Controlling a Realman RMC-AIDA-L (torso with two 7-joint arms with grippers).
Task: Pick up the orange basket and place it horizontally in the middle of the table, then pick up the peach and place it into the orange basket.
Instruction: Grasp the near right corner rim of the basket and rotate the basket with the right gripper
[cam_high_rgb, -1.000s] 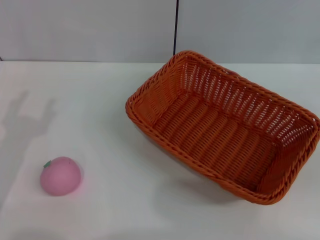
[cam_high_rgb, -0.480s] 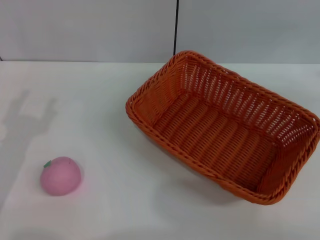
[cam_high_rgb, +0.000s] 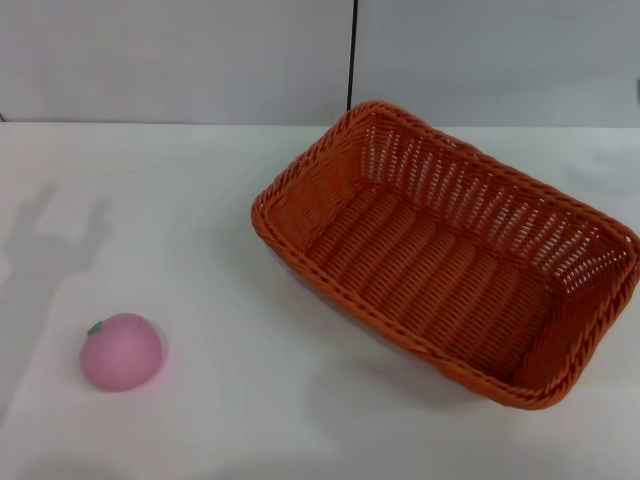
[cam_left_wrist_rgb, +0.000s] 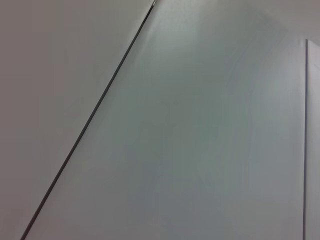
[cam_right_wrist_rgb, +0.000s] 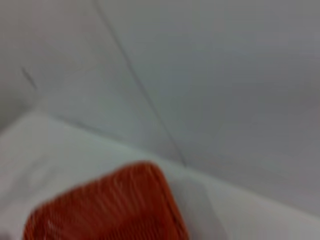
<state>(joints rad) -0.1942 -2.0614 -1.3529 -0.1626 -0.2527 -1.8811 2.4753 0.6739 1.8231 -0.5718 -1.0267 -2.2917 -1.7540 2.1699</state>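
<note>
On the smooth table (cam_high_rgb: 200, 200), woven basket (cam_high_rgb: 440, 250) askew; round, seemingly soft peach (cam_high_rgb: 121, 351) apart.

Neither end effector shows in any view, so their fingers cannot be judged. In the head view the wide white worktop (cam_high_rgb: 200, 200) is cut off at the left, right and near edges of the picture. The large rectangular orange woven basket (cam_high_rgb: 450, 260) hides the patch of worktop beneath it, and its near outer wall is mostly out of sight behind the braided rim. The small round pale-pink toy peach (cam_high_rgb: 121, 351) has a green leaf too small to make out in detail. In the right wrist view the basket (cam_right_wrist_rgb: 107, 207) is blurred and cropped, only two corners showing; its weave cannot be read there.
</note>
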